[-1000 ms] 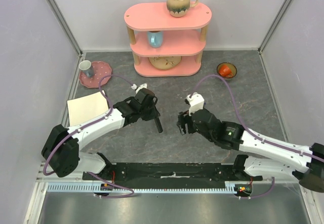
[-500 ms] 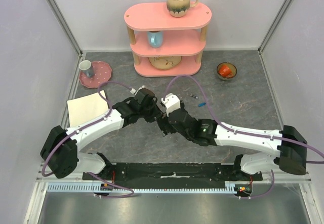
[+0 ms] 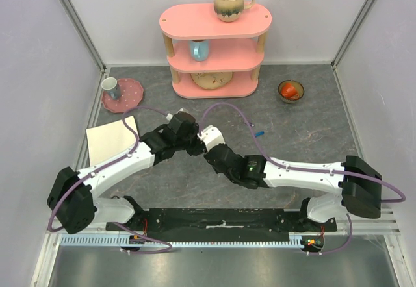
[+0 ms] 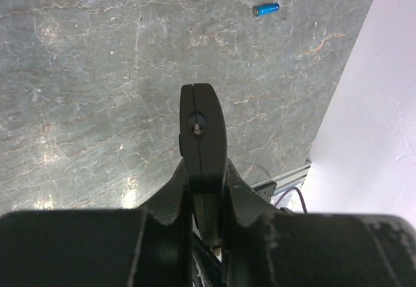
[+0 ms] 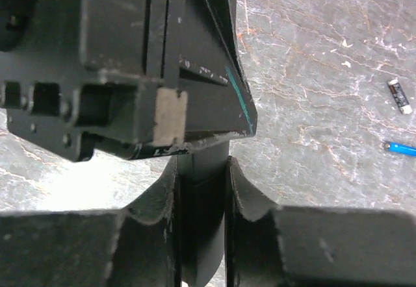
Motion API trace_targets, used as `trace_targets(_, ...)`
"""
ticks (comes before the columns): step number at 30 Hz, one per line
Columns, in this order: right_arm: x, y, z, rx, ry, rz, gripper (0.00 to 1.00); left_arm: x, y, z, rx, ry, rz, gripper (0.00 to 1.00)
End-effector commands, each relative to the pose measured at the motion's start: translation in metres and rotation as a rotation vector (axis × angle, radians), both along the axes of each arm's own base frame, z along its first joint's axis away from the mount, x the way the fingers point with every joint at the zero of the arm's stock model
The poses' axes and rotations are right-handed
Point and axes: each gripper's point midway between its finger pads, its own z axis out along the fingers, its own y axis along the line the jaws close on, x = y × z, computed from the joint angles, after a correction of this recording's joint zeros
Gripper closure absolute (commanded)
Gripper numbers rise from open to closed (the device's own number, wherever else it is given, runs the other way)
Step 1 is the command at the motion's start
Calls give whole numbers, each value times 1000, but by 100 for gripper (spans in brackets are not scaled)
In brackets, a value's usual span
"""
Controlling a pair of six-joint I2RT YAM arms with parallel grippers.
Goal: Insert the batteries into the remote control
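Observation:
The remote control (image 4: 203,131), a slim black bar, sticks out from my left gripper (image 4: 203,178), which is shut on it above the grey table. My right gripper (image 5: 201,178) is closing on the other end of the same bar (image 5: 201,222), right under the left gripper's body (image 5: 130,60). In the top view the two grippers (image 3: 192,145) (image 3: 209,152) meet at the table's middle and hide the remote. A blue battery (image 5: 400,149) (image 4: 266,8) (image 3: 259,133) and a dark grey battery (image 5: 399,96) lie loose on the table to the right.
A pink three-tier shelf (image 3: 214,47) stands at the back with a mug (image 3: 231,2) on top and a blue cup (image 3: 199,50) inside. A bowl (image 3: 290,90) sits at back right, a pink plate (image 3: 122,94) with a cup at back left, a cream pad (image 3: 112,137) at left.
My right arm swung left across the table to the left gripper, opened wide and is now closing on the free end of the remote. The left gripper kept its hold.

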Motion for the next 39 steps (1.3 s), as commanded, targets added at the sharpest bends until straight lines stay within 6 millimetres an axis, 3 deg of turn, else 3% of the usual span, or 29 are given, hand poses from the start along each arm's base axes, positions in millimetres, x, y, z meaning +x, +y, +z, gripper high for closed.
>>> trace_targets(1, 1, 9, 27, 80, -41, 13, 100, 3, -11, 31, -100, -70, -16, 98)
trace_targets(4, -5, 5, 35, 100, -36, 38, 100, 8, -9, 34, -96, -114, -27, 77)
trace_targets(5, -9, 4, 36, 100, -24, 50, 100, 12, -5, 35, -95, -122, -16, 59)
trace_targets(6, -10, -1, 47, 129, -32, 50, 100, 16, -2, 37, -91, -139, -7, 50)
trace_targets(8, -15, -7, 52, 149, -20, 51, 100, 26, 9, 44, -98, -171, 31, 32)
trace_targets(10, -19, -14, 63, 177, -14, 46, 100, 38, 23, 50, -100, -202, 83, 23)
trace_targets(16, -17, -32, 75, 227, -6, 1, 100, 53, 54, 64, -119, -262, 156, 22)
trace_targets(24, 19, -58, 64, 478, 163, -109, 100, 35, 84, 65, -123, -325, 213, 27)
trace_targets(25, 17, -53, 60, 523, 207, -74, 100, 32, 86, 64, -125, -329, 214, 28)
trace_targets(27, 35, -67, 59, 642, 266, -152, 100, 26, 88, 56, -130, -322, 213, 29)
trace_targets(28, 31, -60, 56, 714, 325, -101, 100, 22, 89, 58, -143, -329, 210, 30)
trace_targets(33, 59, -73, 30, 925, 484, -170, 100, 6, 87, 36, -181, -287, 178, 33)
trace_targets(34, 62, -72, 16, 942, 543, -206, 100, 3, 86, 33, -192, -276, 177, 34)
trace_targets(39, 77, -66, -4, 963, 595, -229, 100, -12, 85, 9, -212, -225, 154, 35)
